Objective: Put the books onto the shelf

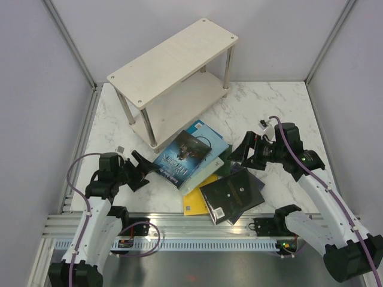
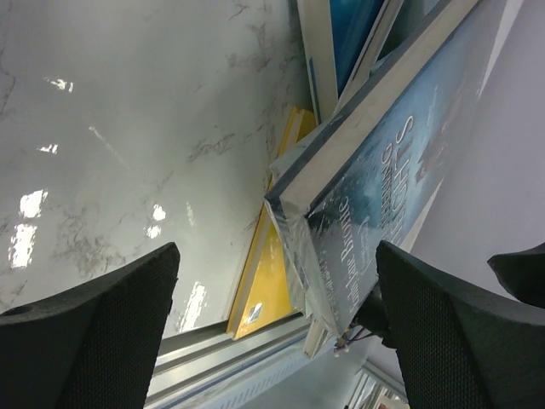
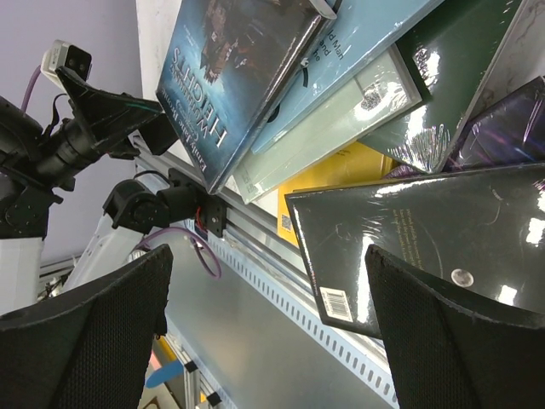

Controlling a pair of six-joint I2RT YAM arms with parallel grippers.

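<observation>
The dark blue book, topping the books heaped by the worktop's near edge, lies just right of the empty, wide-open left claw, long axis slanting away rightward; the right claw, also open, sits beyond.

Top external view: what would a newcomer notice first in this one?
A messy, overlapping pile of books lies in the middle of the table, with the dark blue pictorial book on top and a black book at the near edge. Behind it stands the pale two-tier shelf, its top board bare. The open left claw and right claw flank the pile.
</observation>
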